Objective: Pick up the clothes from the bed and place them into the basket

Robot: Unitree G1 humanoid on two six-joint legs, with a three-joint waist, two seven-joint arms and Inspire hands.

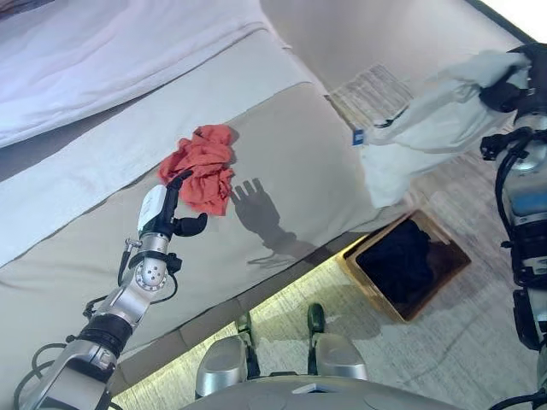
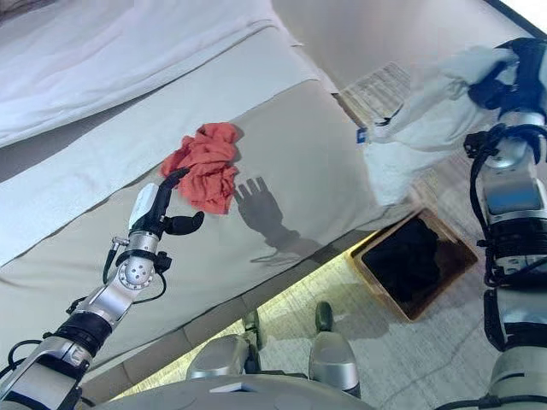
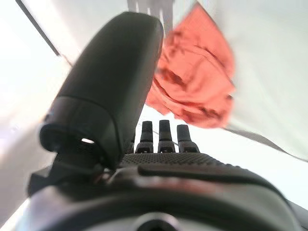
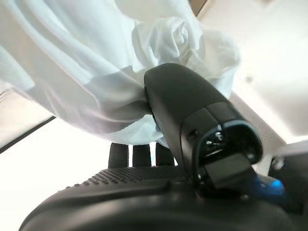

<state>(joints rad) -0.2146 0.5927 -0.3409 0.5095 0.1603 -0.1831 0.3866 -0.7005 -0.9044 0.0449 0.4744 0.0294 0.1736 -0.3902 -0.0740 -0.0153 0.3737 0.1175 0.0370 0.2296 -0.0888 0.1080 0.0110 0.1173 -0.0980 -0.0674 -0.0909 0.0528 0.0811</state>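
A bedroom in a home is shown. Most of the view is filled by a wide bed with a beige fitted sheet (image 1: 282, 162), and a rumpled white duvet (image 1: 102, 60) is piled along its far side. A crumpled red-orange cloth garment (image 1: 203, 166) is left lying on the sheet. A square brown wooden laundry basket with dark clothes inside (image 1: 408, 266) is set on the pale wood-grain floor (image 1: 453, 350) just beside the bed.
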